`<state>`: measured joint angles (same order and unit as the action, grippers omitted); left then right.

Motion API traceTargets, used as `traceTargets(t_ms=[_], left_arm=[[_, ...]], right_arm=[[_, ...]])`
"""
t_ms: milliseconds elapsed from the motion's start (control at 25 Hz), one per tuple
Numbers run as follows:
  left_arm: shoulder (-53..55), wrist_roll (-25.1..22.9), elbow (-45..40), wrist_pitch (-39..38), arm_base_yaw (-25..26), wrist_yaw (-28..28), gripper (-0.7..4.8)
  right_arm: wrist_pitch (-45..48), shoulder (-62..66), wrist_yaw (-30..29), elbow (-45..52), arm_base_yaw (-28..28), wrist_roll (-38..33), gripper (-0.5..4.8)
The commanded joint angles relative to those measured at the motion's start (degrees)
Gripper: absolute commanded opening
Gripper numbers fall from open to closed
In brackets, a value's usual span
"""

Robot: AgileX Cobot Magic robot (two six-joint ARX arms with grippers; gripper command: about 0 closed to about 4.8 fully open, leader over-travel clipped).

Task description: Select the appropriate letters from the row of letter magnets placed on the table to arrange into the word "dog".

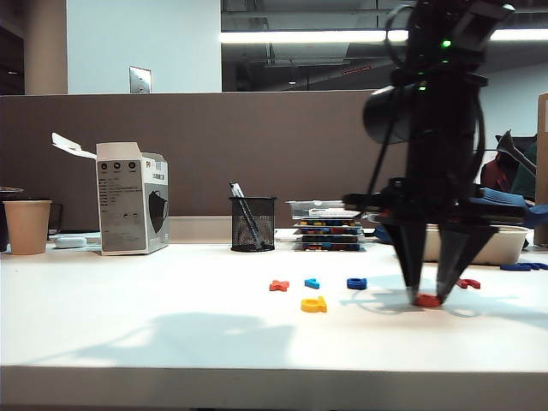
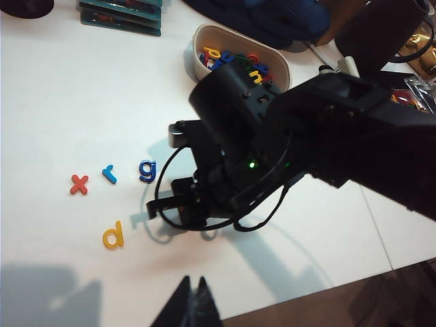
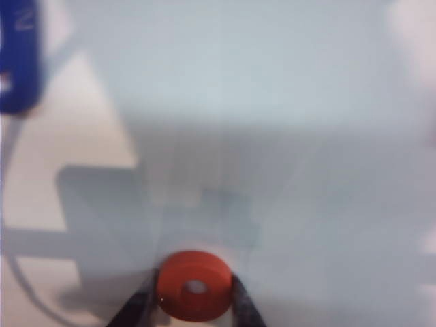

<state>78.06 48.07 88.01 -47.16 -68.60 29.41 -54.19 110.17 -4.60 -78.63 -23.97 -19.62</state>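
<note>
Right now the right end effector (image 1: pixel 428 294) stands tip-down on the table (image 1: pixel 171 325), its two fingers partly closed against either side of the orange-red ring letter (image 3: pixel 195 284); the right wrist view shows the ring pinched between them, resting on or just above the surface. The yellow letter (image 1: pixel 314 304) lies well off to the left of it in the exterior view, in front of the row, with the dark blue letter (image 1: pixel 356 283) between and slightly behind. So the ring must likely travel leftward to sit just right of the yellow one. The left end effector (image 2: pixel 191 306) hangs back, apparently closed and empty, farther from everything.
</note>
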Motion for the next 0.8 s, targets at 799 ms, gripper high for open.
traceTargets(t_ms=[799], left_arm=[[-0.1,-0.2,0.3,0.5,0.0,0.3,-0.03]], right_arm=[[3.6,0.5,0.4,0.3,-9.0,-8.9,1.36]])
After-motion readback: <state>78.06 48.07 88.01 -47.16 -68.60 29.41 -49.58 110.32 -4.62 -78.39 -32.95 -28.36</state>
